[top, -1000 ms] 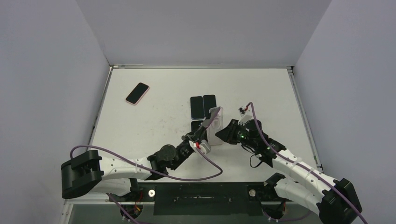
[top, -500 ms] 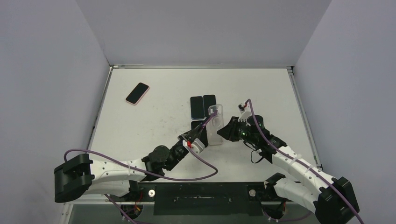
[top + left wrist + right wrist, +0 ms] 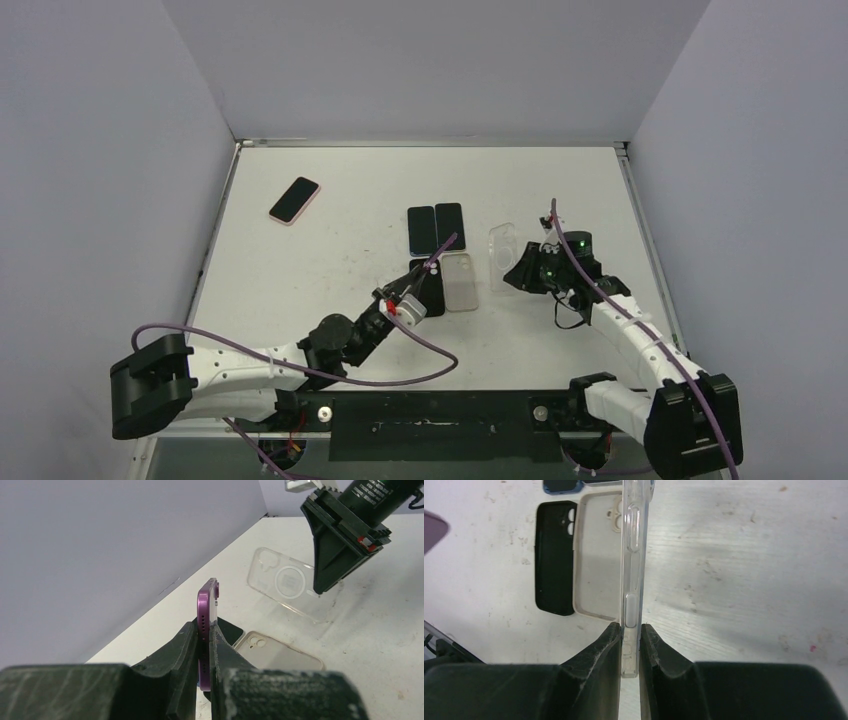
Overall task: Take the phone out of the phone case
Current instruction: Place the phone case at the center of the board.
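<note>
We log: left fingers (image 3: 182, 650) pinching purple phone (image 3: 206, 615) across faces, phone on edge above desk (image 3: 380, 630). Right fingers (image 3: 604, 650) pinching clear case (image 3: 633, 555), empty, well apart from phone. Risk, our judgement: grip near phone's end lets it pivot, slip, drop onto beige case (image 3: 280, 655). Flexible clear case may twist out.

Colours: purple phone (image 3: 206, 611); transparent phone case (image 3: 287, 582) with a pale ring mark; beige case (image 3: 596, 555); black case (image 3: 555, 557); pink-rimmed black phone (image 3: 294, 200); scuffed white table (image 3: 330, 250).
</note>
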Controlling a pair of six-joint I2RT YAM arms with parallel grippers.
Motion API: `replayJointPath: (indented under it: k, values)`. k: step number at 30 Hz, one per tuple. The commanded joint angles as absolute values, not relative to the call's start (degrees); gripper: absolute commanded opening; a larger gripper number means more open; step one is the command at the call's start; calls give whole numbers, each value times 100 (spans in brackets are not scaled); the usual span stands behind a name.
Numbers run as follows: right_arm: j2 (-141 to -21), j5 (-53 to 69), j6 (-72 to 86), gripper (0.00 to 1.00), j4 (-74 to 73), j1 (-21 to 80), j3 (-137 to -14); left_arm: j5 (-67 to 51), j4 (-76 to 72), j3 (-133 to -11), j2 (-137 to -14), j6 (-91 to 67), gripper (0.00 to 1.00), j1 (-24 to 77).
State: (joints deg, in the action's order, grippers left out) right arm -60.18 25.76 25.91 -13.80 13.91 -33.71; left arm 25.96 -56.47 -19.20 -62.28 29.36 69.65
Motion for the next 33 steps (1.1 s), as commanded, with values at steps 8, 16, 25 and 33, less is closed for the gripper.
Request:
replayJointPath:
  k: [8, 16, 25, 33]
  values:
    - [-7310, 4065, 1798, 0, -1174, 535, -3502, 2350, -6500, -1750, -5678, 2632, 0, 6737]
    - [-8049, 4561, 1942, 0, -495, 536, -3440, 2249, -6481, -1714, -5610, 2637, 0, 6693]
    - [-8586, 4706, 2016, 8, -257, 533, -3586, 2080, -6390, -1773, -5641, 2627, 0, 6671]
    - [-8495, 4265, 2206, 50, -194, 528, -3518, 1938, -6293, -1849, -5721, 2636, 0, 6671]
